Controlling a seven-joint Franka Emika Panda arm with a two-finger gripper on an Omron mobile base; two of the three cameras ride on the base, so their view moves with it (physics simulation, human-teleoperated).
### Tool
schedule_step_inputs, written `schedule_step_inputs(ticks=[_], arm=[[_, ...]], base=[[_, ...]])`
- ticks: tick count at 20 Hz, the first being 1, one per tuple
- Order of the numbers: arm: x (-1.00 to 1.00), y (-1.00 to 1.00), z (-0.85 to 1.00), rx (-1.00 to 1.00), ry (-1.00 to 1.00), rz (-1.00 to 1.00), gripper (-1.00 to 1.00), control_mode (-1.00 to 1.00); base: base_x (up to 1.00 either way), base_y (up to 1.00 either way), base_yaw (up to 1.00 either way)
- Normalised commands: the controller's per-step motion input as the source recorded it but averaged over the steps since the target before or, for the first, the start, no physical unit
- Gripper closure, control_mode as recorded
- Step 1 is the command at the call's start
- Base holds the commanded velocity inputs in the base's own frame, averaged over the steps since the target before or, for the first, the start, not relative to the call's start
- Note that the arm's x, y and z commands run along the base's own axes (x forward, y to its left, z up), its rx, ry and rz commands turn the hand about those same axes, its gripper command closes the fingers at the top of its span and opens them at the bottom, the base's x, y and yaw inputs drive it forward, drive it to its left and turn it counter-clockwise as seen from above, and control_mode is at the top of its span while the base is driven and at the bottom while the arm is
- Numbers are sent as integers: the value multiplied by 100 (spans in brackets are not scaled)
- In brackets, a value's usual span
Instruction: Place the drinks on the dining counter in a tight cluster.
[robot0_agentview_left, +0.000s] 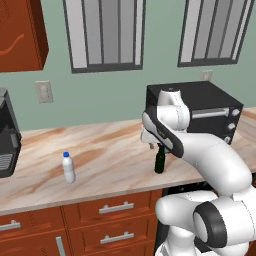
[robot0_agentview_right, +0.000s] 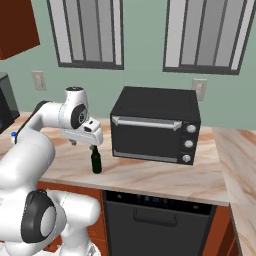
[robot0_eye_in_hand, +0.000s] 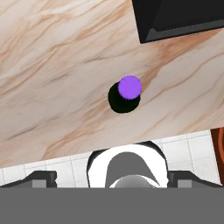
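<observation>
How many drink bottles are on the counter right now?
2. The dark green bottle with a purple cap stands near the counter's front edge, left of the toaster oven, right under the hand. The white bottle with a blue cap stands further left. Others may be out of frame.

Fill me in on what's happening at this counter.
The white arm hangs its tool right above the dark green bottle, jaws wide open and gripping nothing. The bottle stands upright on the marble counter, just in front of the black toaster oven. A white bottle with a blue cap stands apart, further left on that counter.
</observation>
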Motion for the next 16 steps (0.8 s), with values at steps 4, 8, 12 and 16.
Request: schedule_step_inputs(ticks=[4,8,12,16], arm=[[0,0,0,0,0,0,-100,100],[0,0,0,0,0,0,-100,100],[0,0,0,0,0,0,-100,-100],[-4,0,0,0,0,10,-100,-100]], base=[[0,0,0],[0,0,0],[0,0,0],[0,0,0]])
